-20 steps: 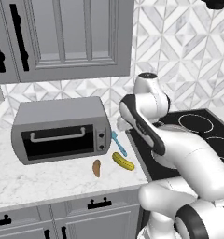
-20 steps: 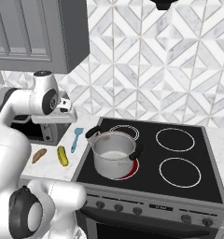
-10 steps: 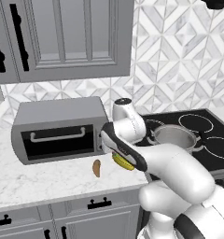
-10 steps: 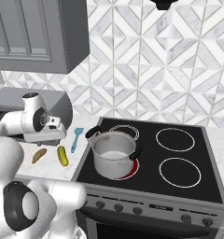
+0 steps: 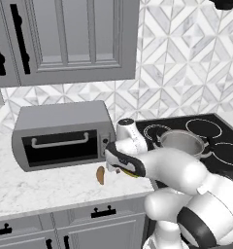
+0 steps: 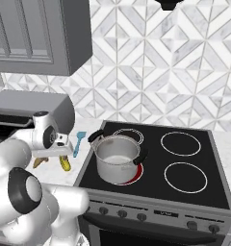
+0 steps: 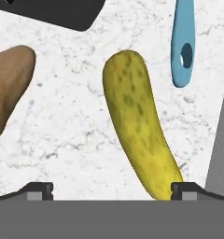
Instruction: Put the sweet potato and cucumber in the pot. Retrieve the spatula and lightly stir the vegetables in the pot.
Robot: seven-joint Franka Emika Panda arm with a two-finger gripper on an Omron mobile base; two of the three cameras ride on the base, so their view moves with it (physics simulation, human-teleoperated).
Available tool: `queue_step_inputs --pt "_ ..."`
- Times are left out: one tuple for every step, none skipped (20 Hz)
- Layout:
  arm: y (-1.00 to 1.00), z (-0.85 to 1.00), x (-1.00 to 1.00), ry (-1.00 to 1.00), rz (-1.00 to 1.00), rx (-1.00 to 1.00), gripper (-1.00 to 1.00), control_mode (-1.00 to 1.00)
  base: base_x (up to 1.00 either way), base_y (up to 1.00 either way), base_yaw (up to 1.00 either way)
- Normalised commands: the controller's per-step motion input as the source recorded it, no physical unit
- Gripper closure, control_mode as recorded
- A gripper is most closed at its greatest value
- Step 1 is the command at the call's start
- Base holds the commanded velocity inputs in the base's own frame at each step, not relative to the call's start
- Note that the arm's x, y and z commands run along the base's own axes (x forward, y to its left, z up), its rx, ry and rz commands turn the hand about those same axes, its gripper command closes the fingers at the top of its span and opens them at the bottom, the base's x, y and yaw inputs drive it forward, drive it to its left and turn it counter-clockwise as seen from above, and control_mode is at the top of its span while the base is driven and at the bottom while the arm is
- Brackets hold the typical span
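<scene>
Both vegetables lie on the counter [image 7: 62, 140]; gripper [image 7: 112, 190] spread wide, holding nothing, low over the cucumber [image 7: 135, 126]. Centre it, since the right fingertip [image 7: 191, 190] sits beside the cucumber's end, then close mid-length, clear of sweet potato [image 7: 9, 86] and spatula [image 7: 183, 42].

White marble counter [image 7: 72, 135] carries cucumber [image 7: 137, 126] at centre of hand view, sweet potato [image 7: 9, 88] at left edge, apart from it, blue spatula [image 7: 183, 44] handle upper right. Grey toaster oven [image 5: 62, 133] sits centre-left in left base view.
</scene>
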Motion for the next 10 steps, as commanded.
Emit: queue_step_inputs --pt "0.00 -0.48 0.36 0.00 0.00 0.00 -1.00 -1.00 0.00 0.00 0.00" --pt "0.00 -0.46 0.36 0.00 0.00 0.00 -1.00 -1.00 0.00 0.00 0.00" --pt "0.00 -0.36 0.37 0.00 0.00 0.00 -1.00 -1.00 0.00 0.00 0.00" --pt "0.00 -0.34 0.34 0.00 0.00 0.00 -1.00 -1.00 0.00 0.00 0.00" --pt "0.00 -0.27 0.33 0.00 0.00 0.00 -1.00 -1.00 0.00 0.00 0.00" --pt "-0.04 -0.22 0.36 0.00 0.00 0.00 -1.00 -1.00 0.00 0.00 0.00" --pt "-0.09 -0.16 0.31 0.00 0.00 0.00 -1.00 -1.00 0.00 0.00 0.00" --pt "-0.16 -0.09 0.28 0.00 0.00 0.00 -1.00 -1.00 0.00 0.00 0.00" --pt "-0.15 -0.11 0.26 0.00 0.00 0.00 -1.00 -1.00 0.00 0.00 0.00" --pt "-0.12 -0.12 0.28 0.00 0.00 0.00 -1.00 -1.00 0.00 0.00 0.00"
